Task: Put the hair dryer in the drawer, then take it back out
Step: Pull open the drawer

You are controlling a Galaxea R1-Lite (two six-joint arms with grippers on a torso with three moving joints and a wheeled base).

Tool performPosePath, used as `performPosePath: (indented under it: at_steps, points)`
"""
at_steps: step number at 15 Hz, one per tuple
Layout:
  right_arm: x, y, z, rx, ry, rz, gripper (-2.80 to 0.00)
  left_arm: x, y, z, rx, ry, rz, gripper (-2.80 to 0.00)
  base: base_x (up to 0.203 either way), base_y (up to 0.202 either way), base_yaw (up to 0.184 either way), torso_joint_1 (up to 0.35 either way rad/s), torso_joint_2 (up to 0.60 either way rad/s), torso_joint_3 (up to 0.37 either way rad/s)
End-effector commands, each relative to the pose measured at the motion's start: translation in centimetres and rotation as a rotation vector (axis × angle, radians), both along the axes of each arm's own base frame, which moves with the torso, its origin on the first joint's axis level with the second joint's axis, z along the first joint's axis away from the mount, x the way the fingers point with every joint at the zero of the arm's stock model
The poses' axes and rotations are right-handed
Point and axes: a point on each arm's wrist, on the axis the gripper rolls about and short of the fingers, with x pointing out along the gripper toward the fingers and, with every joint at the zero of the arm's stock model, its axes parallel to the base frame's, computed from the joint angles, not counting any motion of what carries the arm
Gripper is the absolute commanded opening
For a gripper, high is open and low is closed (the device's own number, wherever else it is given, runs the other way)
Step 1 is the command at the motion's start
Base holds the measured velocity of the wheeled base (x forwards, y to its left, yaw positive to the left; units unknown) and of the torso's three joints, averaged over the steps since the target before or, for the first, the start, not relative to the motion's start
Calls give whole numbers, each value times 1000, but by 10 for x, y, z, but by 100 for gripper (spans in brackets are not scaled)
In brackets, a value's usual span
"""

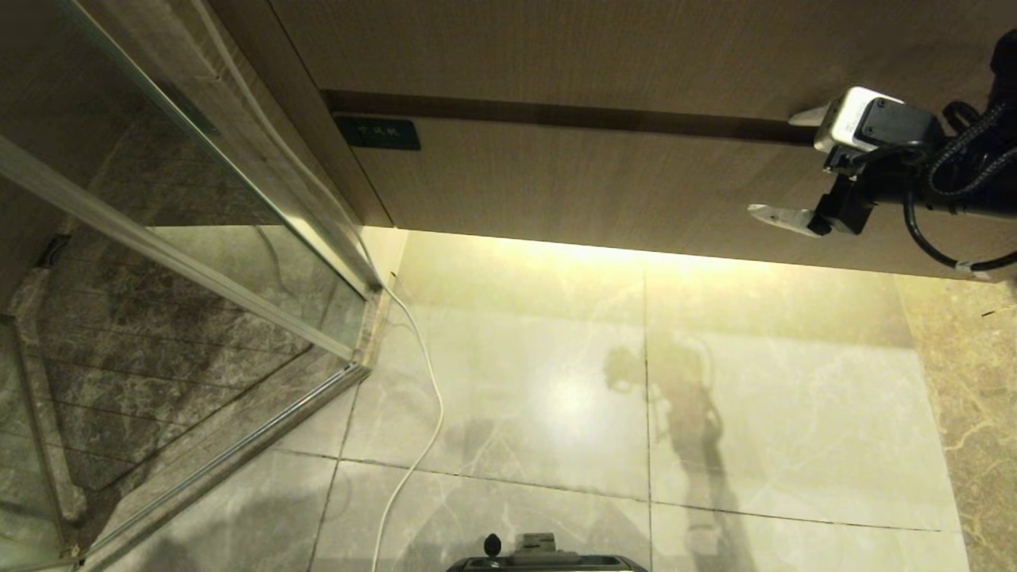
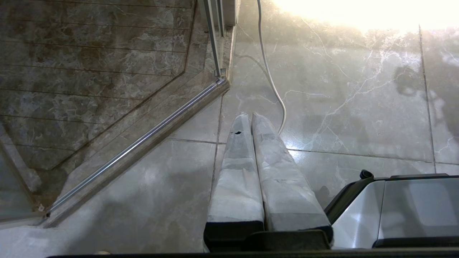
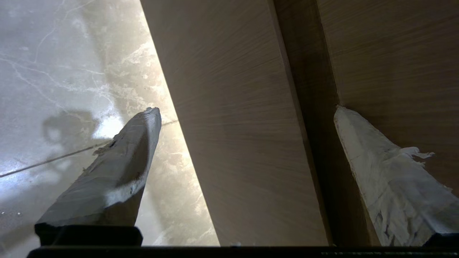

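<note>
Drawer (image 1: 604, 179): a wide, shallow front of light wood grain is seen, flat and without handle. It is pushed in, flush under the taller wood panel (image 1: 636, 48), with a dark gap (image 1: 556, 115) between the two.
Label plate (image 1: 377, 133): a small dark rectangle is fixed at the upper left corner of the drawer front.
Hair dryer: it is seen in none of the views. Whether it lies inside the drawer cannot be told.
Right gripper (image 1: 783, 165): its fingers are spread wide apart and nothing is held. It is placed in front of the right end of the drawer front, one finger near the dark gap and the other lower on the front. Contact with the wood cannot be confirmed.
Left gripper (image 2: 251, 120): its fingers are pressed together with nothing between them. It is pointed down at the marble floor (image 1: 556, 381), near a white cable (image 1: 421, 413).
Handling of the drawer: the front is judged stiff, smooth and probably slippery. As no handle is offered, the top edge at the dark gap is judged the best place for a finger to be hooked.
Handling of the hair dryer: nothing can be judged, as it is not shown.
</note>
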Motion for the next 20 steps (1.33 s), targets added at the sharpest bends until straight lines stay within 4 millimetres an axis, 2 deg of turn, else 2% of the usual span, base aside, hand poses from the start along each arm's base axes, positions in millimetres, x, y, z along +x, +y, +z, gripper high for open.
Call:
performPosePath:
  at_steps: [1,14,20]
  points:
    - [14,0,-6,-4,14,-26,0,0,0,0,0,2,-1,-280,0,0,0,0,0,0]
    - [35,1,-17,-11,56,-66,0,0,0,0,0,2,0,-280,0,0,0,0,0,0]
    - [30,-1,-32,-18,232,-97,0,0,0,0,0,0,-1,-280,0,0,0,0,0,0]
